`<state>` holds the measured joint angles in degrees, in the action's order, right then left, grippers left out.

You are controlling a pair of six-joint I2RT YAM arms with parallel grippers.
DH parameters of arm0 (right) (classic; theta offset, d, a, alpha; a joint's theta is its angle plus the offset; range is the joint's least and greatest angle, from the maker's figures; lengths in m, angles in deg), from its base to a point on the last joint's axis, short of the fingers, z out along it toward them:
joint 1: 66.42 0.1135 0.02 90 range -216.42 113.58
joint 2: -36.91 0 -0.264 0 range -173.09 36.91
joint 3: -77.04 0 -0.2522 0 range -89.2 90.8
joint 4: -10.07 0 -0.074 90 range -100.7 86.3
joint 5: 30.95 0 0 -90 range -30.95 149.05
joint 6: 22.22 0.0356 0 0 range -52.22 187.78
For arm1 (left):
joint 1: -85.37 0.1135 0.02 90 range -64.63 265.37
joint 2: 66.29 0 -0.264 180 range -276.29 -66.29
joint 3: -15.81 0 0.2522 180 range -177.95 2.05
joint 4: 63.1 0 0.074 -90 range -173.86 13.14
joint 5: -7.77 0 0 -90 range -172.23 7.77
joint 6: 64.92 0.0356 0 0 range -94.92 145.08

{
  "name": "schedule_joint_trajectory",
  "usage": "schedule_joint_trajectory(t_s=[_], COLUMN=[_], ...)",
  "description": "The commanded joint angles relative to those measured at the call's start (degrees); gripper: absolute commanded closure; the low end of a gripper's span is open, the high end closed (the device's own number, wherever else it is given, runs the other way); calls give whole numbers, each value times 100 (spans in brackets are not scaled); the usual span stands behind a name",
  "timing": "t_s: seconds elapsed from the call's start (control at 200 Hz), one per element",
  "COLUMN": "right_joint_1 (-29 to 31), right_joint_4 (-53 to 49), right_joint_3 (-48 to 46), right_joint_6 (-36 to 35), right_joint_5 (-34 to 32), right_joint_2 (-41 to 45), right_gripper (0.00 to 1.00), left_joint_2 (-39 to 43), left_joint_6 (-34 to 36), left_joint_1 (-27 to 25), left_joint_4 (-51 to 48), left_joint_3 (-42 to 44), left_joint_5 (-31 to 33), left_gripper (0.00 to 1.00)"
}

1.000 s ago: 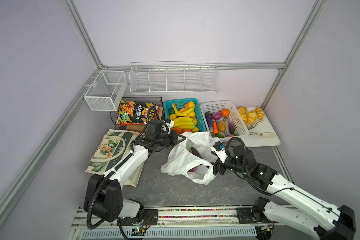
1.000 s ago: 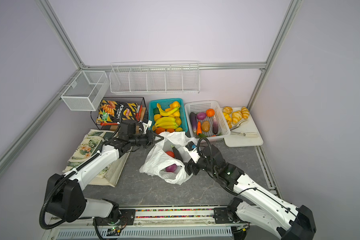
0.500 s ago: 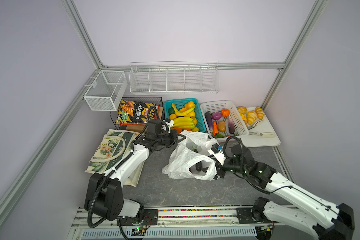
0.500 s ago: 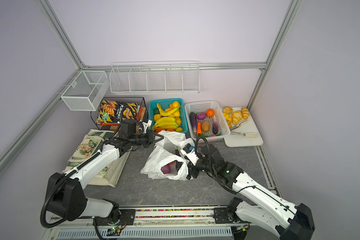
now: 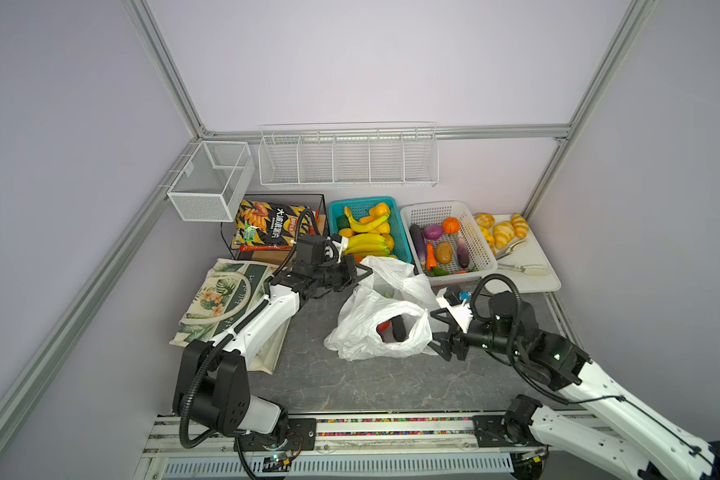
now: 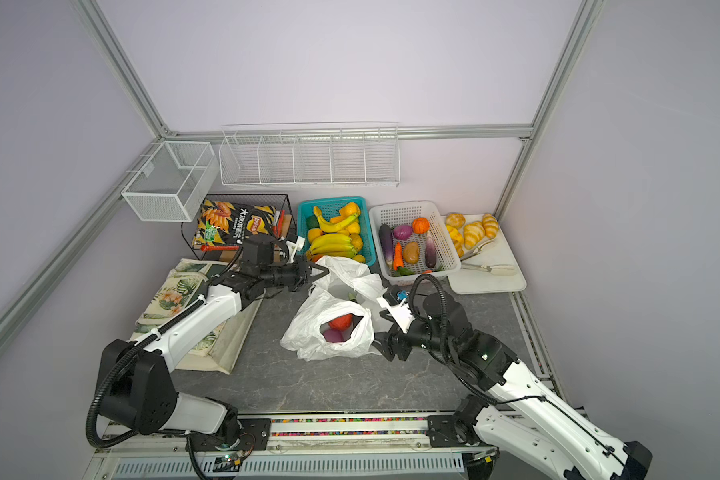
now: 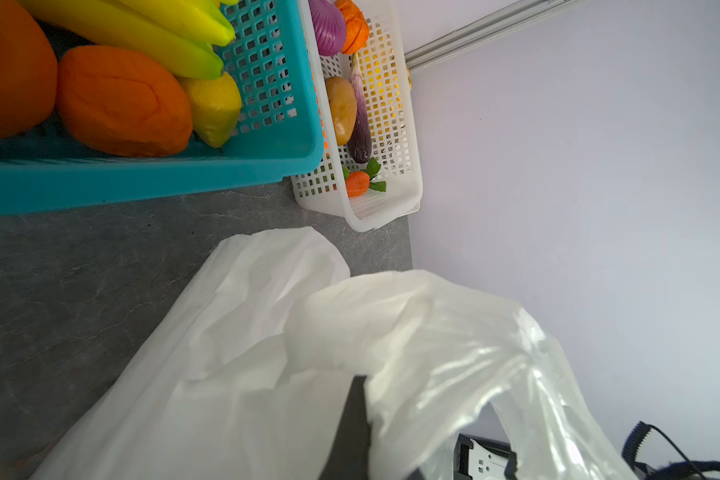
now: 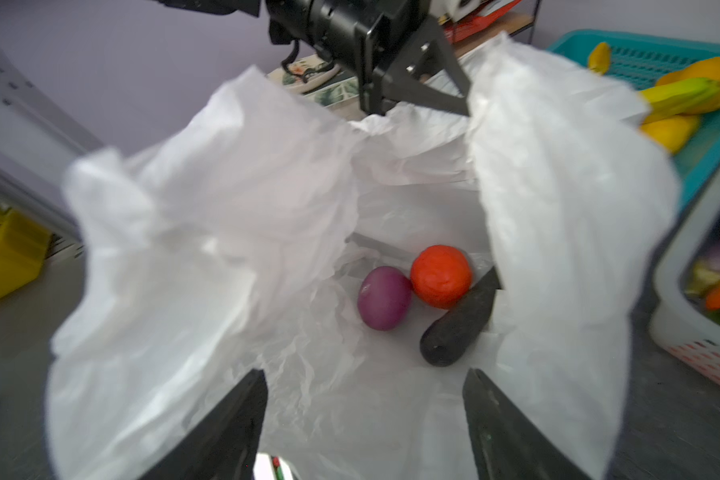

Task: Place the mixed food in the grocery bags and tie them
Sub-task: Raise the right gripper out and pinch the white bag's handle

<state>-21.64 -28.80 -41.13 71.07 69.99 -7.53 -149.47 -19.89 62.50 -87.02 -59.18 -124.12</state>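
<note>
Right tool: jaws wide apart, nothing gripped, straddling the near rim of the white plastic bag mid-counter. Risk: closing here likely catches one film layer only, or skids off, since the film is thin, slick and crumpled. A tug toward the right arm could slump the mouth. Red tomato and purple onion are round and could roll out, dark piece less so. All three sit clustered on the bag floor. Left tool: closed, pinching the far rim. If it slips, the mouth collapses. Canvas tote lies flat, partly under the left arm.
</note>
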Motion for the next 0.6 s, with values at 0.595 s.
schedule_joint_trajectory(t_s=[0.595], right_joint_1=[0], right_joint_4=[1003], right_joint_3=[1196], right_joint_6=[-1278], right_joint_5=[-1236], right_joint_2=[-2153], right_gripper=[10], left_joint_2=[-49], left_joint_6=[23], left_joint_1=[29], left_joint_4=[39], left_joint_3=[-187], left_joint_5=[-76], left_gripper=[100])
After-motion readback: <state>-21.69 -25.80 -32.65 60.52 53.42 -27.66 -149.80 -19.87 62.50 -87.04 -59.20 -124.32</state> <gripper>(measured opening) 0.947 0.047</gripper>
